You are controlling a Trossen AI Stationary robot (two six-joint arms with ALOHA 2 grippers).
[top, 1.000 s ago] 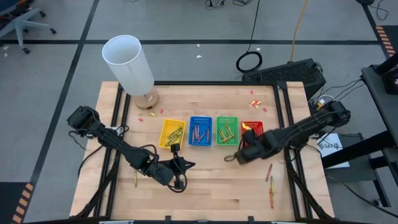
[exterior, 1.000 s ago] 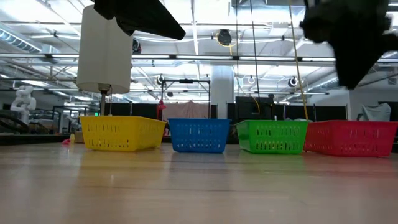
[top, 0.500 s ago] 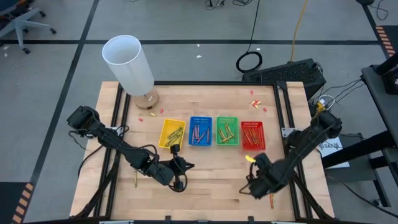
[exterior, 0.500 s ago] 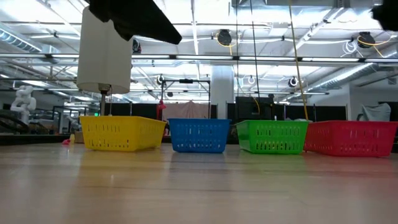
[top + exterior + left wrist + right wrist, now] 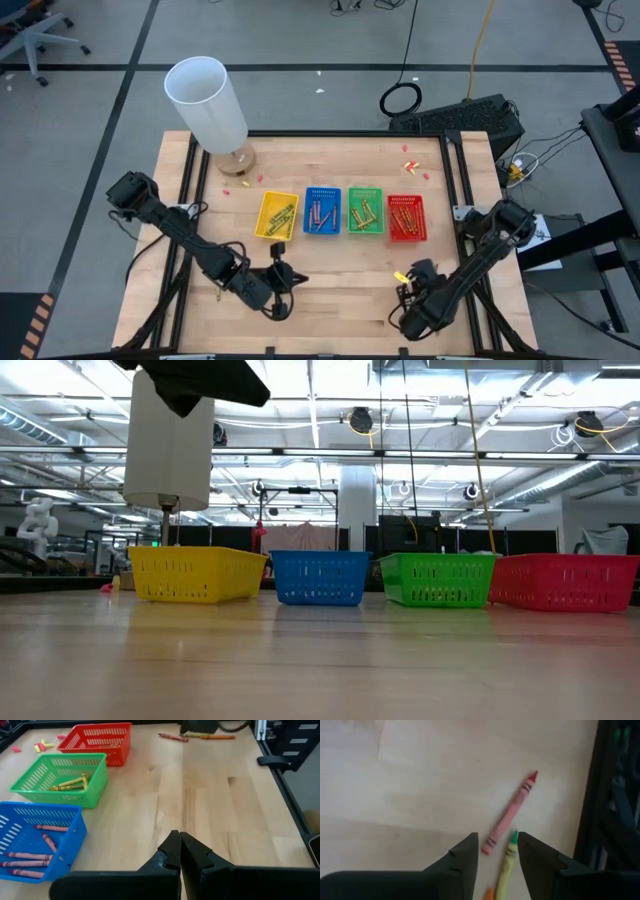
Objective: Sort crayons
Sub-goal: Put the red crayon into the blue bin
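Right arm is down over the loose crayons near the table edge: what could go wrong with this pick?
The right gripper is open over a red crayon and a green-tipped crayon lying close together, so it may catch both or nudge one away. They also lie beside the dark frame rail, which a finger could strike.

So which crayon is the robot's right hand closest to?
The yellow-green crayon: it lies between the right hand's open fingers. The red crayon lies mostly farther out, on the table.
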